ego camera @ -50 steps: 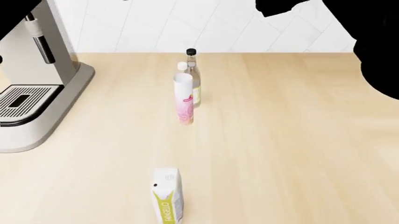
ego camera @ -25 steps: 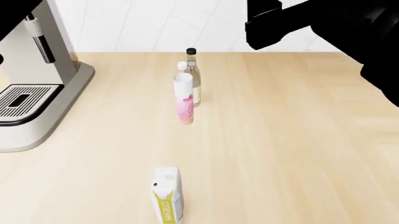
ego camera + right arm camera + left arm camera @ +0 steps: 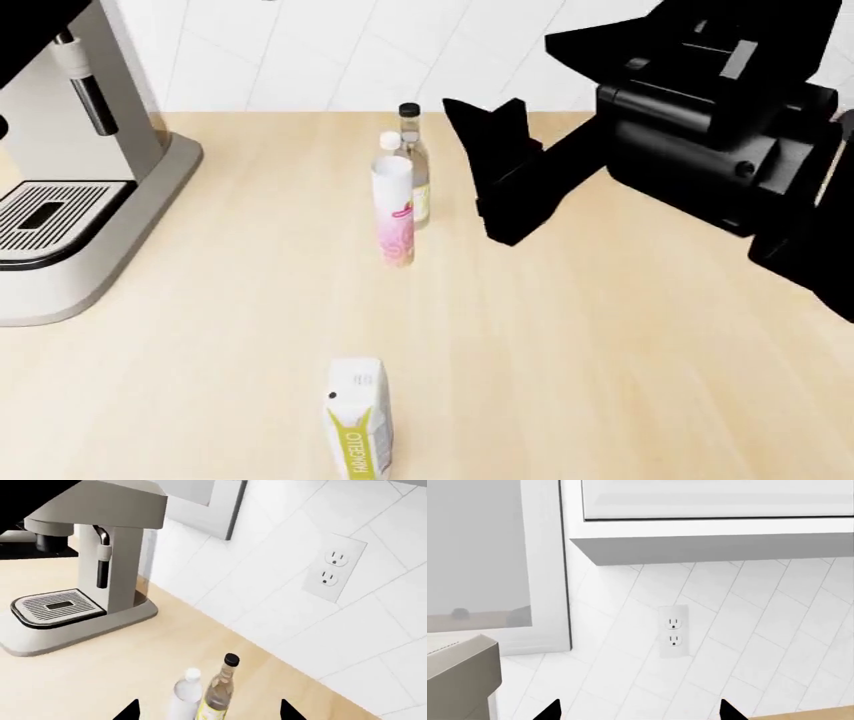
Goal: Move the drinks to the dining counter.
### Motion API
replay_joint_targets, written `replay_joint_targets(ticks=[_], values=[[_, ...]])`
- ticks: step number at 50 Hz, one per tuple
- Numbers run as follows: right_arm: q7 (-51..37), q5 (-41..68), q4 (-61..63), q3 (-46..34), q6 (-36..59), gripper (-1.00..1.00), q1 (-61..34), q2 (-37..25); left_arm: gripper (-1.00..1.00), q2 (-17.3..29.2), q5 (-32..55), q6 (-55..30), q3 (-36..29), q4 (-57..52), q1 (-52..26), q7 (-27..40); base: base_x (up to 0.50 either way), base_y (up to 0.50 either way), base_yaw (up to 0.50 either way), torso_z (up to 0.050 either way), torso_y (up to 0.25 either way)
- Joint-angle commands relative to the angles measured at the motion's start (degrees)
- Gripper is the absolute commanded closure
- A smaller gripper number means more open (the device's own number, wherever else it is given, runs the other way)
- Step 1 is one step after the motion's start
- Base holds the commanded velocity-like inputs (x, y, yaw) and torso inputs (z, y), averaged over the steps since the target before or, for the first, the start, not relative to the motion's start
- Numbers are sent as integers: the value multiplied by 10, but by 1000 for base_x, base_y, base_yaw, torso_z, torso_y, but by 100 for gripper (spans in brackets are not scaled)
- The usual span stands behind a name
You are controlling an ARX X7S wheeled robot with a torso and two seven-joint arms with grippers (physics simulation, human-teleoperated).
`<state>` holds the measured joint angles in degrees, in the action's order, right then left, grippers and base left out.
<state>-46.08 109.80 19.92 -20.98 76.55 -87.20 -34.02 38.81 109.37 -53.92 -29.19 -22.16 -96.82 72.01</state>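
Altogether, three drinks: carton (image 3: 359, 432), two bottles (image 3: 392, 212).

Matte black all over, with no markings, cables or screws to be made out. Right arm (image 3: 721, 130) built of smooth, rounded housings with curved edges. Right gripper (image 3: 501, 175) likewise black, ending in two broad, tapering fingers (image 3: 487, 130) with pointed tips. Left gripper (image 3: 637, 712) seen only as two small black pointed fingertips (image 3: 550, 711). Black bulk of the left arm (image 3: 34, 30) featureless, pure silhouette.
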Motion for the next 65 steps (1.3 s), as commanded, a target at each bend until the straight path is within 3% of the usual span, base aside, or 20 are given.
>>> replay_joint_targets(ticks=[1,26,65], values=[[32,60,26,-14,9,-100,7,2,-100,2,0,2,-3,0,-2,-1,0,0,0,0,0],[61,120,67,-40,-6,-100,15,19,-100,6,4,7,-7,-4,-4,1,0,0,0,0,0],[103,109,78,-93,2,-100,66,49,-100,8,-4,12,-19,-2,-3,-7,0,0,0,0,0]])
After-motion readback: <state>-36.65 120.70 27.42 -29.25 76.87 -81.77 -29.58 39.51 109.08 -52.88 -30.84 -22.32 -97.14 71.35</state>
